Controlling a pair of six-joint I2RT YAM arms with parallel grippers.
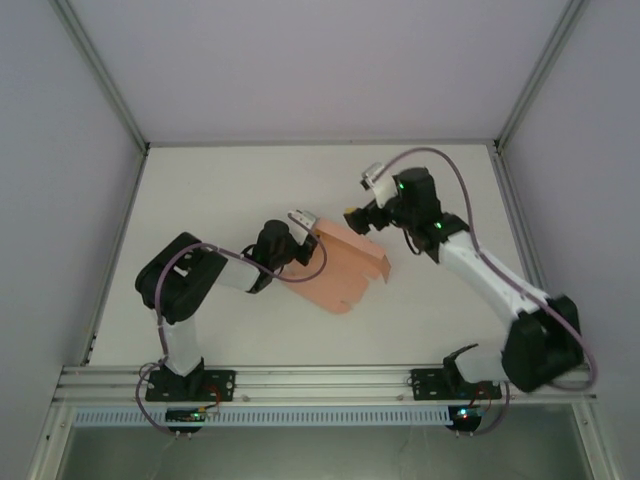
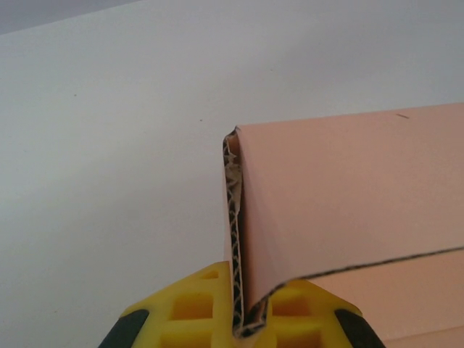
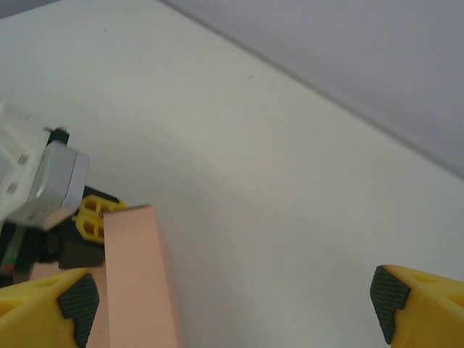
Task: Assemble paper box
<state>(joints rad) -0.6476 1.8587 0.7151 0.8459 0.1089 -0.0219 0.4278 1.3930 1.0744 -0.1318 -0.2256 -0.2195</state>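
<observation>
Your left gripper [image 2: 243,312] pinches a folded-up wall of the paper box [image 2: 348,196]; your right gripper [image 3: 232,297] gapes open alongside. Most folding apparently remains.

The paper box [image 1: 345,268] sits mid-counter [image 1: 230,195], salmon-pink and only half folded. It's mostly a flat sheet set at an angle, with notched flaps on the near side and a low wall turned up along its right edge. Up close, a panel stands doubled over, its raw corrugated edge showing.
</observation>
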